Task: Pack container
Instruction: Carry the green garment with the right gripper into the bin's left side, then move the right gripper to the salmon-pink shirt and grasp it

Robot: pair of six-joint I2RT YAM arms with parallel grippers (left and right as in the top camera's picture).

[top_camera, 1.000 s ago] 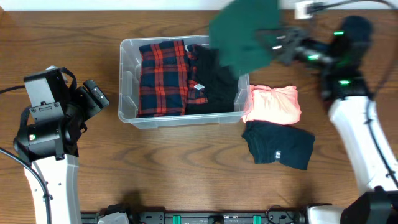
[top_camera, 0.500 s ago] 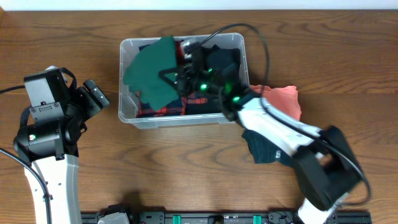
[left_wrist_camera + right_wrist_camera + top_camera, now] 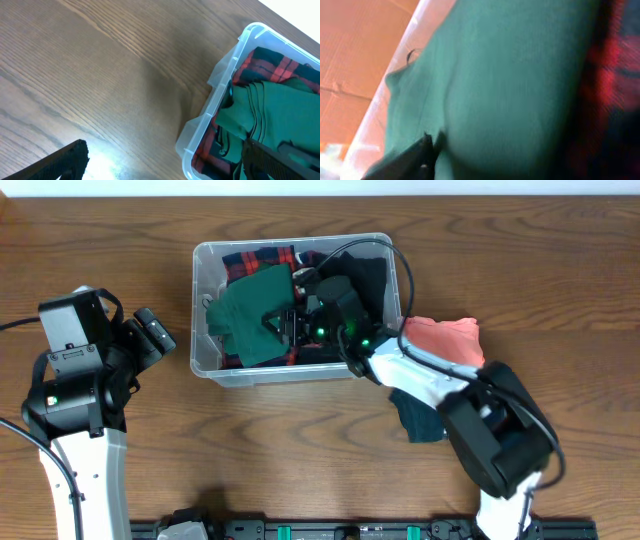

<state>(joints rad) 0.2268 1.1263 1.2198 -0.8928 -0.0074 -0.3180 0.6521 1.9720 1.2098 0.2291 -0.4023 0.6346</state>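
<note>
**Right gripper** (image 3: 272, 320): inside the container, low over the green garment. One dark finger (image 3: 412, 160) presses against the green cloth. The wrist view is blurred and filled with fabric, so whether the jaws are parted or pinching a fold cannot be told.

**Green garment** (image 3: 250, 315): rumpled, lying in the left half of the container on top of the plaid.

**Red-and-black plaid garment** (image 3: 255, 258): under the green one, showing along the far and near edges.

**Black garment** (image 3: 372, 280): in the container's right half, partly behind the right arm.

**Container** (image 3: 205, 355): clear plastic bin, upright on the wooden table (image 3: 300, 470), at the far centre.

**Coral garment** (image 3: 450, 340): folded on the table, just right of the container.

**Dark garment** (image 3: 415, 418): on the table in front of the coral one, partly covered by the right arm.

**Left gripper** (image 3: 158, 335): fingers (image 3: 67, 160) spread fully apart, nothing between them, above bare table to the left of the container and apart from it.
</note>
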